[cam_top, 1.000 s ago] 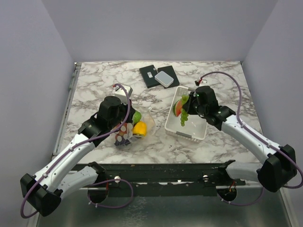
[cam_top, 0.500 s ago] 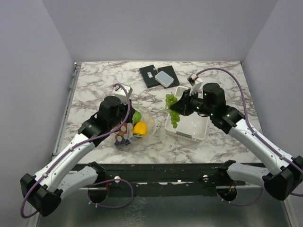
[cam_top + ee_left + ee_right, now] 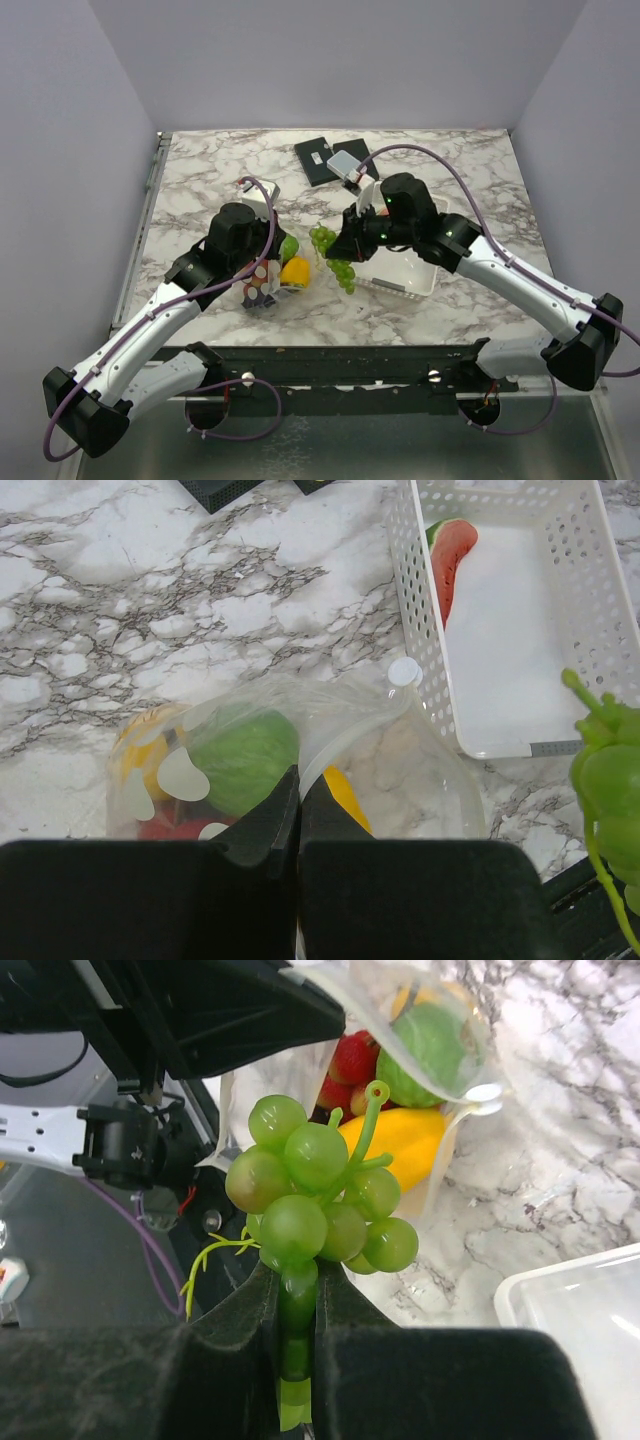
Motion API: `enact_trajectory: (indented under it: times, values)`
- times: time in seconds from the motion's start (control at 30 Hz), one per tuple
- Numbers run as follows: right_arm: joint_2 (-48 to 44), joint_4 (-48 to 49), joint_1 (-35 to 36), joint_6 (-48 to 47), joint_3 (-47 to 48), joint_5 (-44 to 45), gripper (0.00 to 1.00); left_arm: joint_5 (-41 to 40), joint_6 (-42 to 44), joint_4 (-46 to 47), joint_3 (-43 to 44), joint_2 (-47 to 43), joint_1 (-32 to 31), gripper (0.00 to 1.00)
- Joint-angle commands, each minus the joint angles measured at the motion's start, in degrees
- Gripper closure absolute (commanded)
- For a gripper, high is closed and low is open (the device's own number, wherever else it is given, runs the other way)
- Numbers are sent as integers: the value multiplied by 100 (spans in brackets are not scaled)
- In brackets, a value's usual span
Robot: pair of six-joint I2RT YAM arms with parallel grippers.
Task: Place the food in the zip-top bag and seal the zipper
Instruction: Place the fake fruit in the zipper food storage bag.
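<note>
My right gripper (image 3: 348,236) is shut on the green grapes (image 3: 332,252) and holds them in the air, just right of the bag's mouth; the grapes also show in the right wrist view (image 3: 318,1192). My left gripper (image 3: 297,785) is shut on the mouth edge of the clear dotted zip-top bag (image 3: 300,745), holding it up. Inside the bag I see a yellow bell pepper, a round green fruit (image 3: 243,757) and red strawberries (image 3: 348,1060). A watermelon slice (image 3: 450,555) lies in the white basket (image 3: 600,600).
The white perforated basket (image 3: 425,285) stands right of the bag, partly under my right arm. A black case (image 3: 318,160) with a grey box (image 3: 349,161) on it lies at the back. A small white camera (image 3: 251,193) sits on my left wrist.
My right gripper has carried the grapes left, from over the basket to just beside the bag's mouth. My left gripper and the bag have stayed in place.
</note>
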Motion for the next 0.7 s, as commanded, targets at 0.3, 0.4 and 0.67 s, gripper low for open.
enact_trajectory:
  times: [0.3,0.4,0.67]
  values:
    - [936,-729,191,-75,844,-519,99,49,8,148,-17,-83,2,100]
    - [1221,-886,217,-76,1094,-596,99,81,6,149,-16,-99,2,100]
    - [1927,-1156,245,-79,1660,-708,99,155,5,158,-16,-118,-3,100]
